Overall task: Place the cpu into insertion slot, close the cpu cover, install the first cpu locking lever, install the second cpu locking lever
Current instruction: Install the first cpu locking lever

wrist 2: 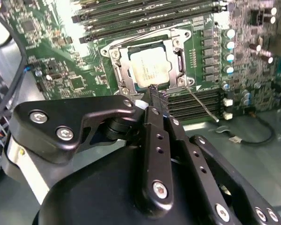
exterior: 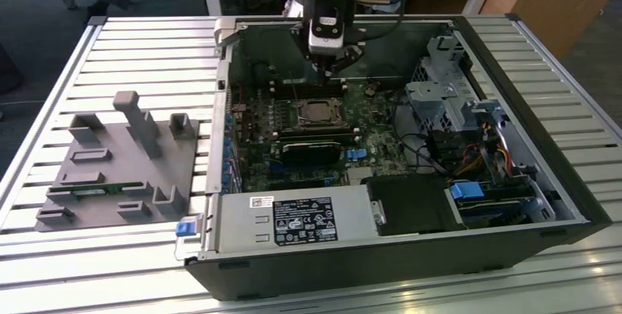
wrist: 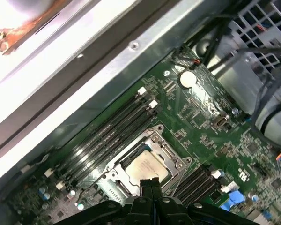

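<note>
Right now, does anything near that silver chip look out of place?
A thin metal lever juts from a corner of the cpu cover, slanting over the dark slots instead of lying along the frame.

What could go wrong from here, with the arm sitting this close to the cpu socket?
1. The shut fingers sit at the edge of the cpu cover; a small sideways drift could scrape the cpu showing through its window.
2. One thin locking lever sticks out loose over the memory slots; a push off its line might slip and strike the motherboard.
</note>
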You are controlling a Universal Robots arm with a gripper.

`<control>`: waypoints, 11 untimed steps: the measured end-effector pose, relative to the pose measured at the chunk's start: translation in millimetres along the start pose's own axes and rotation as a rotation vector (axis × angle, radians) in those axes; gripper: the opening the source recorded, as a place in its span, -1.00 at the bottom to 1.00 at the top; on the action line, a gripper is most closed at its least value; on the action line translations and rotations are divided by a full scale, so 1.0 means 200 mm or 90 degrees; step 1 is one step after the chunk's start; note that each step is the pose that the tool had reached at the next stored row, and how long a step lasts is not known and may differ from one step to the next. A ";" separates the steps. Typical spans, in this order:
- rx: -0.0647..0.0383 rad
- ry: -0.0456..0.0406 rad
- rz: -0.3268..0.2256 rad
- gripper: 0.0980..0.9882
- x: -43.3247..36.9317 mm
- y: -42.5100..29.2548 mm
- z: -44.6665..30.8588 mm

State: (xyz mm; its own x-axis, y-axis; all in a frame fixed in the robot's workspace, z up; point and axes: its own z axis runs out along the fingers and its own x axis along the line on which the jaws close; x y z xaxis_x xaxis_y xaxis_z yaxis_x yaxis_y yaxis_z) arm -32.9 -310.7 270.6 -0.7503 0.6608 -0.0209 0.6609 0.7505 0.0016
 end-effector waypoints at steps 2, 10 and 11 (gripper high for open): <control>0.000 0.0000 -0.018 -0.98 0.000 0.000 0.000; -0.002 0.0001 -0.071 -0.98 0.000 0.000 0.000; -0.002 0.0001 -0.079 -0.98 0.000 0.000 0.000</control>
State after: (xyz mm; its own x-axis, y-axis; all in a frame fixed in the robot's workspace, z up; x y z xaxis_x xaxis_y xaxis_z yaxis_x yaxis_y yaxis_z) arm -32.9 -310.7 270.5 -0.8259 0.5634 -0.0209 0.5635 0.8261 0.0016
